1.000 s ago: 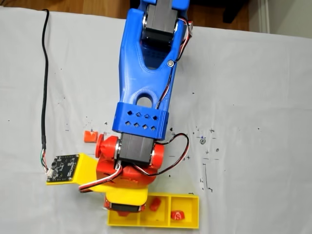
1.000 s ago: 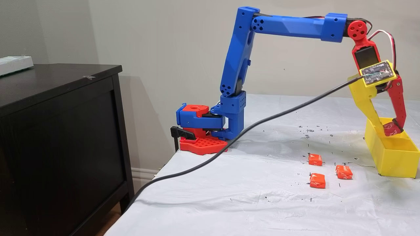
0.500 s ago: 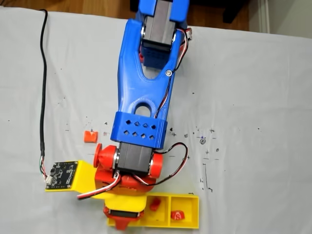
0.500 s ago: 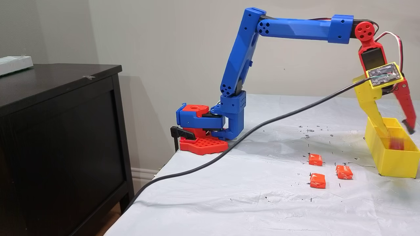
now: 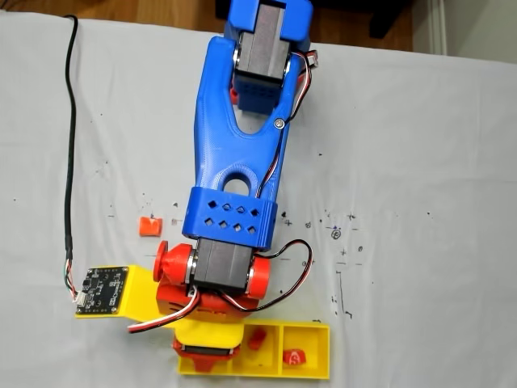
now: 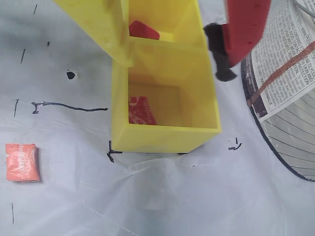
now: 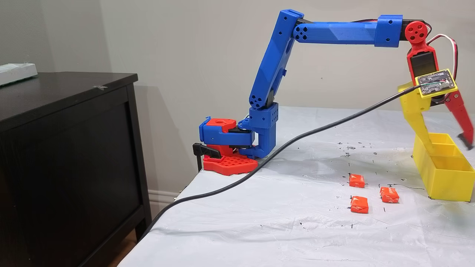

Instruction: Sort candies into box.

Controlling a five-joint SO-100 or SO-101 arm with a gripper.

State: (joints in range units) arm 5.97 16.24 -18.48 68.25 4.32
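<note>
- My pincer (image 7: 451, 144) hangs over the box (image 7: 441, 181), fingers spread wide, holding nothing.
- One candy (image 6: 141, 111) lies in the near compartment.
- Three sweets (image 7: 359, 204) on the cloth, apparently untouched.

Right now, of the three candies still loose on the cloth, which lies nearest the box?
The candy on the right of the trio in the side fixed view, closest to the box. The other two lie farther left.

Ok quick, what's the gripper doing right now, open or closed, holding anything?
Gripper: open, holding nothing, above the yellow box.
</note>
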